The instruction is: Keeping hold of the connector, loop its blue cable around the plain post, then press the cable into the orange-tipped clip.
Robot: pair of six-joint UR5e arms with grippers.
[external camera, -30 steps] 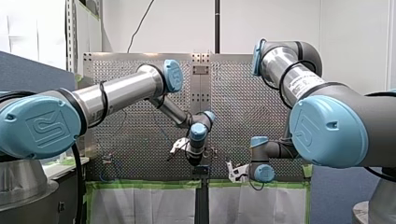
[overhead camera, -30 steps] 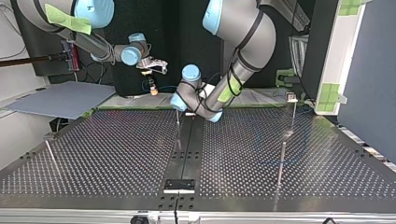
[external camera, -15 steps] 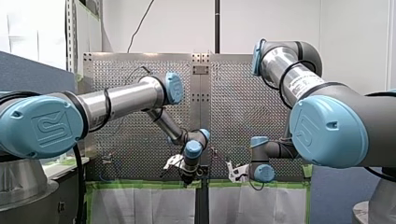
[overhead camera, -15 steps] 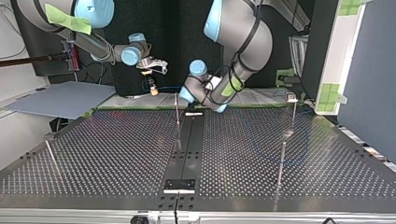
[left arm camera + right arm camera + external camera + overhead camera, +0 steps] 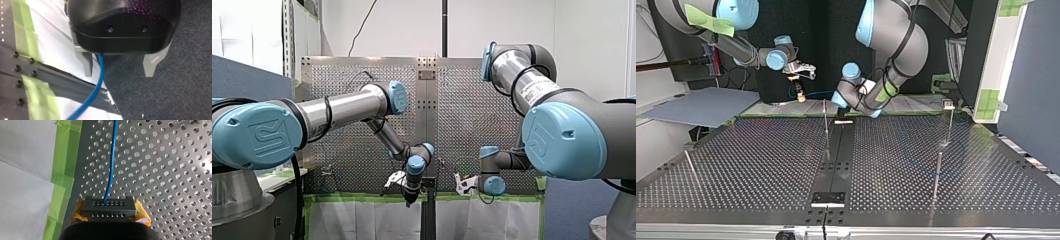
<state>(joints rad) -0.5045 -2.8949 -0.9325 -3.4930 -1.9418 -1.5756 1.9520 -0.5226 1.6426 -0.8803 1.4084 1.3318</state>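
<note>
Right wrist view shows you the right jaws clamped on the connector (image 5: 109, 207), its cable (image 5: 112, 157) running ahead over the tabletop (image 5: 162, 170); the left jaws stand open, cable passing between them.

A robotics lab, seen from where I work: my left arm (image 5: 343, 107) and my right arm (image 5: 532, 87), silver tubes with pale blue joint caps, reach over a dark perforated table (image 5: 761, 160) edged with bright green tape (image 5: 362, 198). Thin metal posts (image 5: 937, 175) stand in its hole grid. Around it are plain white walls (image 5: 402, 30), a blue partition panel (image 5: 242, 75) and grey carpet (image 5: 180, 87) on the floor
</note>
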